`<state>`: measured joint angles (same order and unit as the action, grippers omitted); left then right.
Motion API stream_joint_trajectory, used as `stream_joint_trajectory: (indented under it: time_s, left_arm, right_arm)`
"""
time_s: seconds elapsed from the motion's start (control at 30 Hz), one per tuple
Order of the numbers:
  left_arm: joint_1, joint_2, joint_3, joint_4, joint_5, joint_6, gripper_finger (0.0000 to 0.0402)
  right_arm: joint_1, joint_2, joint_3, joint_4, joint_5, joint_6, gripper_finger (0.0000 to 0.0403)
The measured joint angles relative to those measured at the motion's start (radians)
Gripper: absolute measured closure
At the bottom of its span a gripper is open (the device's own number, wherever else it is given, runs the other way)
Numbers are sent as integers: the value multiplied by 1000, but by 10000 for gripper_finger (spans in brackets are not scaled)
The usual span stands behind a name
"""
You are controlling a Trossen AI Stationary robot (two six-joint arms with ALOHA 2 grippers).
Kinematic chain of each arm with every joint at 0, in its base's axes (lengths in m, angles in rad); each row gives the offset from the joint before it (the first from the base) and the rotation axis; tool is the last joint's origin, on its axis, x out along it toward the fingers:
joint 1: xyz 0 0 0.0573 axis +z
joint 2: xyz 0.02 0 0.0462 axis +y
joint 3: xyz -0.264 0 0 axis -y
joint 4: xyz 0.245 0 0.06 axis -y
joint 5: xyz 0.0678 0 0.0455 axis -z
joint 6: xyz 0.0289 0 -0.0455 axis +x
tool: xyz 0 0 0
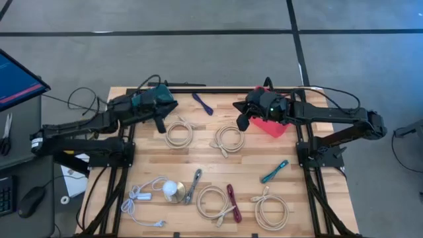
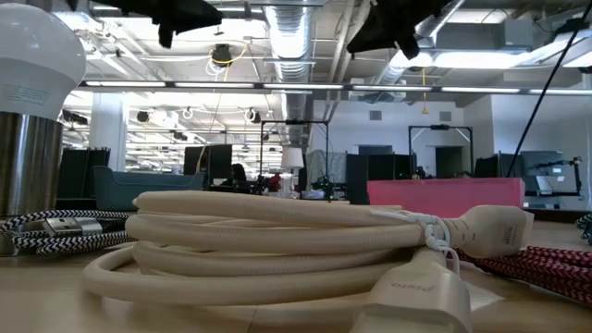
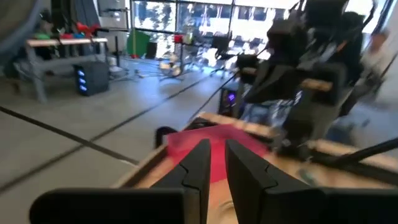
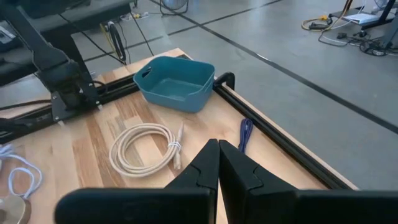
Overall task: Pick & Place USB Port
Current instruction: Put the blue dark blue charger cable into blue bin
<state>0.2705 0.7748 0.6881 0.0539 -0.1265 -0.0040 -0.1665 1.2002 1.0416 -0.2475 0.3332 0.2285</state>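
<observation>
Several coiled USB cables lie flat on the wooden table: beige coils (image 1: 178, 133), (image 1: 229, 139), (image 1: 213, 201), (image 1: 271, 210), a purple cable (image 1: 202, 103), a teal one (image 1: 273, 171) and a red braided one (image 1: 232, 202). My left gripper (image 1: 160, 123) hangs in the air by the teal bin (image 4: 174, 84), with its fingers (image 3: 200, 165) a narrow gap apart and nothing between them. My right gripper (image 1: 242, 121) hovers beside the red bin (image 1: 271, 126); it is shut and empty (image 4: 217, 163).
A white cable with a charger (image 1: 141, 198), a light bulb (image 1: 173, 190) and a metal piece (image 1: 195, 185) lie near the table's near-left corner. In the low view a beige coil (image 2: 277, 240) fills the foreground. Bare wood shows in the table's middle.
</observation>
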Motion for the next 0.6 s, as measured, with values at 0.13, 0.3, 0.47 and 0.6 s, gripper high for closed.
stream_joint_trajectory:
  time_s: [0.13,0.3,0.47,0.6]
  left_arm:
    - [58,44,88,-48,-1,152,353]
    - [126,98,150,-116,-6,345,353]
    - [179,160,175,-122,-26,498,353]
    - [192,214,215,-123,-12,633,359]
  right_arm:
    - [1,-41,0,-57,1,0,402]
    - [1,-87,0,-121,3,0,402]
    - [1,-118,0,-145,3,0,402]
    - [1,-124,0,-142,4,8,402]
